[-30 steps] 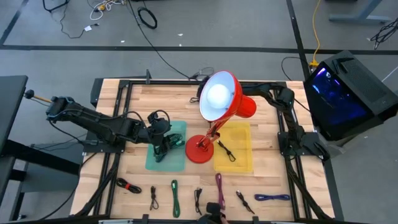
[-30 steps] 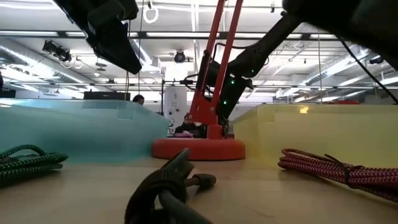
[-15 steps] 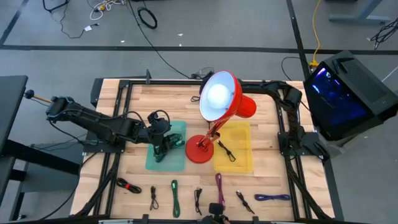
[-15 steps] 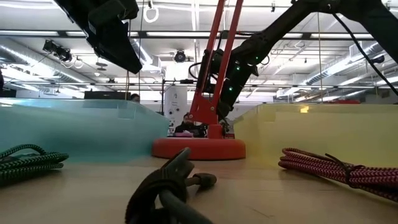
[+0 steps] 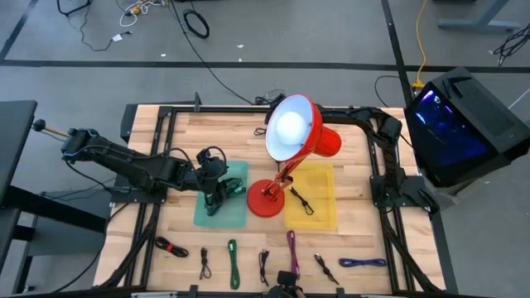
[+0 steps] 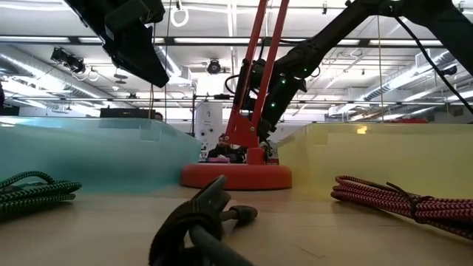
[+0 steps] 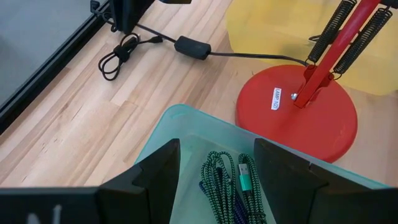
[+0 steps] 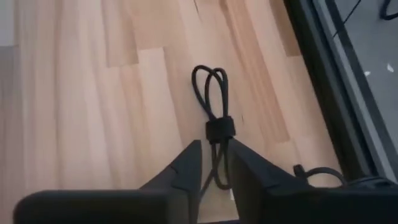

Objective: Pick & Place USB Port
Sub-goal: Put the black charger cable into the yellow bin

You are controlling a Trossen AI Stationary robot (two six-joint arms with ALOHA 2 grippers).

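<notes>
**Right gripper over a black cable at the far edge, left gripper waiting above the teal tray**

The right gripper (image 8: 214, 152) sits low over a tied black cable (image 8: 211, 99) on bare wood at the far side of the table, behind the red lamp (image 5: 294, 132). It does not have hold of the cable yet. A good pick probably means taking the bundle at its tie and lifting straight up, clear of the lamp, before heading for a tray. The left gripper (image 7: 216, 149), jaws apart, hangs over the teal tray (image 7: 180, 115), where a green braided cable (image 7: 221, 180) lies. The yellow tray (image 5: 319, 178) right of the lamp base holds one dark cable. More cables line the near edge of the wooden table (image 5: 182, 132). Around it are grey floor, loose wires and a blue-lit computer case (image 5: 455, 116) on the right.
</notes>
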